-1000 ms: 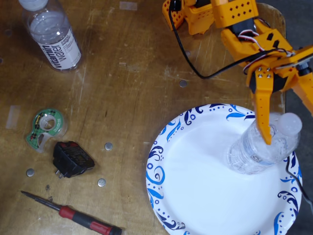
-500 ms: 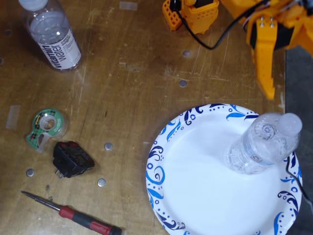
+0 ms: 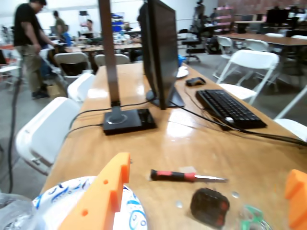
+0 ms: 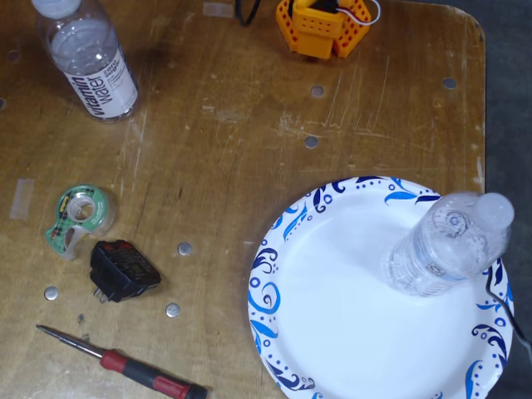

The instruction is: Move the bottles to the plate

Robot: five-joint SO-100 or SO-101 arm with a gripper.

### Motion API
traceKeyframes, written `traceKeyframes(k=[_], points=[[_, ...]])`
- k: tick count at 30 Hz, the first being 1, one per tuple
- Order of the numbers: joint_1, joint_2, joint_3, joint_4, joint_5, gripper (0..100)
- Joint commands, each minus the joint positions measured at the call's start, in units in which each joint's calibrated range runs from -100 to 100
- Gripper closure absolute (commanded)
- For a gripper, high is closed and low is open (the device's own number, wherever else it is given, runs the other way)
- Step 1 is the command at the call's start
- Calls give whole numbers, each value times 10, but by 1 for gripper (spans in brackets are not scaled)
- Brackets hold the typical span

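Bottles: one delivered, one waiting

We see one bottle (image 4: 445,249) standing upright near the plate (image 4: 332,307) rim at the table's right edge. The vitamin water bottle (image 4: 90,60) stays at the far-left corner. Our hand (image 3: 201,196) hangs open, empty.

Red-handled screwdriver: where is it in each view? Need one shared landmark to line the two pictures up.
Wrist view: the screwdriver lies across the lower middle, red handle left, shaft pointing right, just above the black adapter.
Fixed view: the screwdriver is in the bottom left corner, lying diagonally, just below the black adapter.
Shared landmark: the black adapter, with the green tape dispenser beside it.
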Motion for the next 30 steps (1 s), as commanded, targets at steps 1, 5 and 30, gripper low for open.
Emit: traceKeyframes(k=[1,5,30], points=[[73,-12,4,33,2,67],[132,-35,47,47,1,67],[442,-155,349,-142,34,65]])
